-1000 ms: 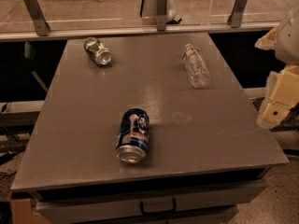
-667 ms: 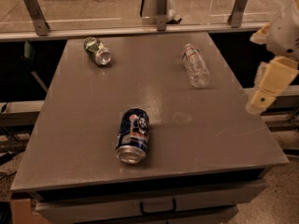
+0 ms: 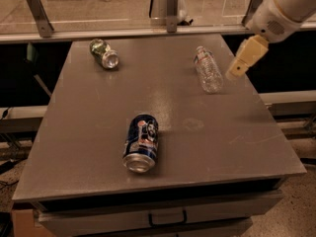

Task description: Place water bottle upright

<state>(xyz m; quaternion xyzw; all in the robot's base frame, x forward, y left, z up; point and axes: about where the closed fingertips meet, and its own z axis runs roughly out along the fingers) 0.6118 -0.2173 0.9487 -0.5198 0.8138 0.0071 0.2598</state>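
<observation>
At the far left of the grey bench (image 3: 222, 132) a green can (image 3: 103, 53) lies on its side, with its silver end turned toward the near right. Closer to the front, a little left of the middle, a dark blue can (image 3: 141, 142) also lies on its side, and its silver top points to the front edge. The two cans are well apart.

Further right, in the far right part of the bench, is the water bottle (image 3: 207, 69). It is not upright: it lies on its side, with the white cap toward the far edge and the clear bottom toward the front.

Just to the right of the bottle hangs the gripper (image 3: 237, 69), a pale yellow piece on a white arm, tilted down and to the left. Its tip is near the lower half of the bottle and looks apart from it. The gripper carries nothing, and I cannot tell if it is released or clenched.
</observation>
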